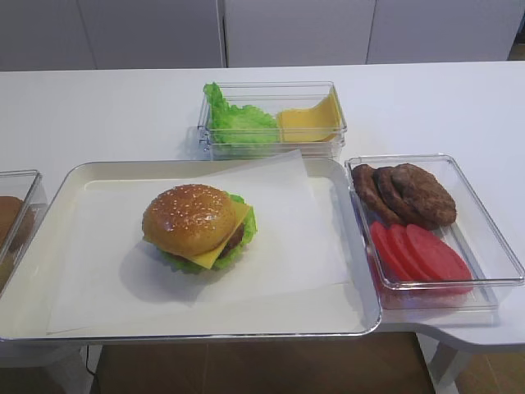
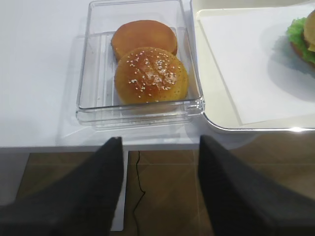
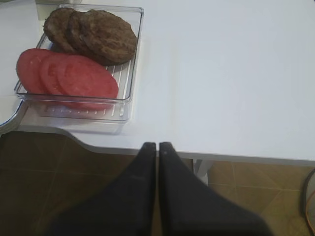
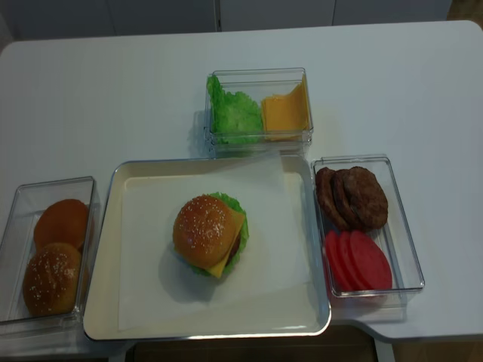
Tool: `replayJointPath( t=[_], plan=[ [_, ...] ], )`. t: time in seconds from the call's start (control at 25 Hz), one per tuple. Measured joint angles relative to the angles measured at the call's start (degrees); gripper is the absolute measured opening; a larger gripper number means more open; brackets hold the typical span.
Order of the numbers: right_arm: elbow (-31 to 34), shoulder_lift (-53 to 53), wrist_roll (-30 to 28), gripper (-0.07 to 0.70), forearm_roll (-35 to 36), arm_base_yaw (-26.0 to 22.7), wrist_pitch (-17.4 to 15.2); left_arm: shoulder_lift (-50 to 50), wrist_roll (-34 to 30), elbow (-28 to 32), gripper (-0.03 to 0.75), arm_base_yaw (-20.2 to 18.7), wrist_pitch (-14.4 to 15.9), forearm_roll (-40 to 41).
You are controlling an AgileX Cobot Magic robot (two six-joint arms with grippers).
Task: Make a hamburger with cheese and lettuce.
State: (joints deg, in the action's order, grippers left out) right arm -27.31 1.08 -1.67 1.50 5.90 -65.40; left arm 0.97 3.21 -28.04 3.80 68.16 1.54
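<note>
Sitting done: hamburger (image 4: 207, 235) mid tray (image 4: 102, 249), cheese (image 4: 232, 230) + lettuce (image 4: 230, 202) poking out right.
Left gripper (image 2: 160, 147) spread w/ nothing in it, right gripper (image 3: 157, 146) pinched closed, both at near table edge.

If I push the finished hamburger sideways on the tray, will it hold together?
Probably not: the hamburger is a loose stack, so the bun top may slide. The cheese juts out and could shift. The paper sheet underneath might slip too.

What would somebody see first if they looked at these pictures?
The hamburger, with its seeded bun on top, sits on white paper in the middle of the tray. To its right, a clear box holds red tomato slices and brown patties.
</note>
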Motion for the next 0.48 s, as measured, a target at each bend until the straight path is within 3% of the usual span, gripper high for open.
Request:
replayJointPath(
  t=[0.48],
  plan=[
    [0.0,0.0,0.0,0.007,0.0,0.0,0.0,0.0,0.0,0.0,0.363,0.0,0.0,0.0]
  ],
)
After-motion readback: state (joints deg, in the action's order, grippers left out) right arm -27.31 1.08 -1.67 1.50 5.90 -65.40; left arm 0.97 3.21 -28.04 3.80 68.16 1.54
